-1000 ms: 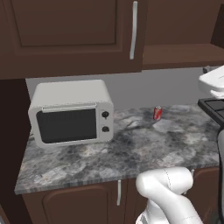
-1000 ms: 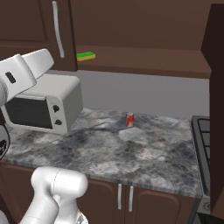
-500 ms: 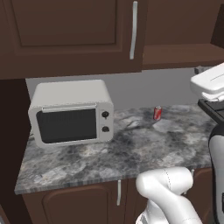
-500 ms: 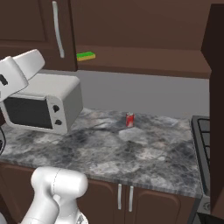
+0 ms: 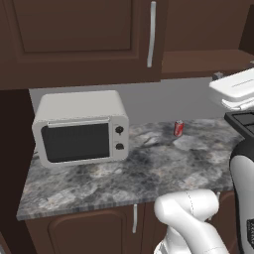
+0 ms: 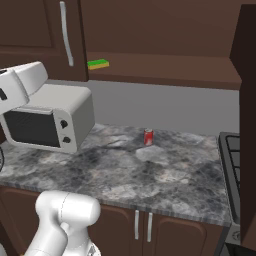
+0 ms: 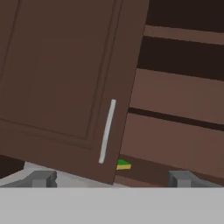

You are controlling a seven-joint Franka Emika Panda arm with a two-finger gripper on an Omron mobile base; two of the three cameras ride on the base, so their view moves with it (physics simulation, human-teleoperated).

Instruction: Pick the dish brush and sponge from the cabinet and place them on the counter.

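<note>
Right base view: sponge (image 6: 98, 64) lies on the open cabinet (image 6: 165, 70) shelf; jaws spread wide, grasping nothing.

**A home kitchen, rendered**

Dark brown wall cabinet (image 5: 84, 39) doors with long silver bar handles hang above a grey mottled stone counter (image 5: 149, 171) on matching base cabinets. A white microwave (image 5: 79, 128) stands at the left, a small red can (image 6: 148, 137) near the back wall, and a stove's edge (image 6: 235, 175) lies at the right. A green sponge (image 6: 98, 64) lies on the open shelf.
</note>
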